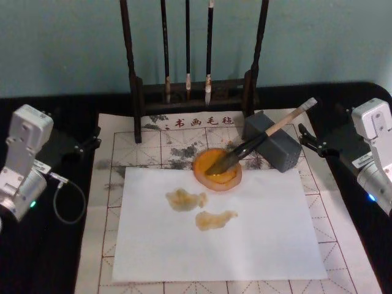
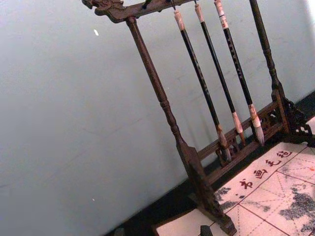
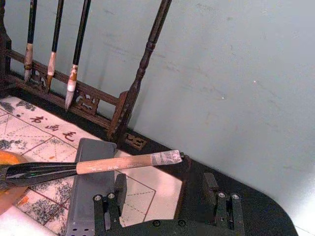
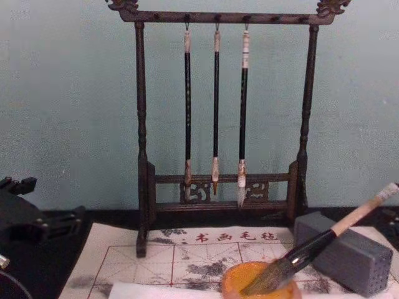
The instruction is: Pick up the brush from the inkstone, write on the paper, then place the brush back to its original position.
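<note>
Brush [image 3: 91,167] tuft, most of inkstone [image 3: 7,159] beyond right wrist view's edge.

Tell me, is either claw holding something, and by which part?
Nothing is held. The left claw and right claw sit at the sides; the brush rests on the inkstone.

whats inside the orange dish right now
The big brush rests with its bristles in the dish, handle leaning out over the rim onto the grey block. The dish floor under the bristles is covered, so any ink there can't be seen.
</note>
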Motion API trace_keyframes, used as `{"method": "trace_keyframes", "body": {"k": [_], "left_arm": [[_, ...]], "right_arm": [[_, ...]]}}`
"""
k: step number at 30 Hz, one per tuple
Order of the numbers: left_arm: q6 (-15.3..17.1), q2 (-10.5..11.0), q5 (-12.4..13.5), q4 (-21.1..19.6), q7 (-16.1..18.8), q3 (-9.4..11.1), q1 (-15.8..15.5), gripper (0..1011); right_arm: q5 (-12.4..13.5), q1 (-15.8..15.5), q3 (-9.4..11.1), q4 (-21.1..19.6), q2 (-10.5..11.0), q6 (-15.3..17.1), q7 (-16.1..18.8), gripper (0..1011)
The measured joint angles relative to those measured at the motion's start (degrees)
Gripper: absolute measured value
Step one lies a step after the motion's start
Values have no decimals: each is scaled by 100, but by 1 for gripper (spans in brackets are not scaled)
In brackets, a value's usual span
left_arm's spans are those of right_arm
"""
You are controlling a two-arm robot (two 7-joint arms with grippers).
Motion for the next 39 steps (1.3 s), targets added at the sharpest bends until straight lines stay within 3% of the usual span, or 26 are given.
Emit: {"method": "trace_keyframes", "body": {"k": [8, 12, 20, 24, 26, 29, 30, 34, 39], "left_arm": [[0, 0, 0, 0, 0, 0, 0, 1001], [0, 0, 0, 0, 0, 0, 0, 1001], [0, 0, 0, 0, 0, 0, 0, 1001], [0, 0, 0, 0, 0, 0, 0, 1001], [0, 0, 0, 0, 0, 0, 0, 1001], [0, 0, 0, 0, 0, 0, 0, 1001], [0, 0, 0, 0, 0, 0, 0, 1001], [0, 0, 0, 0, 0, 0, 0, 1001], [0, 0, 0, 0, 1, 0, 0, 1001]], "right_arm": [[9, -69, 119, -46, -33, -5, 112, 1002], [309, -164, 277, -140, -61, 92, 319, 1000], [1373, -397, 743, -359, -217, 686, 898, 1002], [2087, -465, 1055, -388, -430, 1125, 1154, 1002], [2313, -473, 1157, -388, -517, 1265, 1224, 1002], [2922, -480, 1431, -348, -767, 1602, 1424, 1002], [2922, -480, 1431, -348, -767, 1602, 1424, 1002], [3502, -422, 1581, -292, -962, 1906, 1526, 1002], [4006, -313, 1680, -209, -1145, 2201, 1479, 1002]]}}
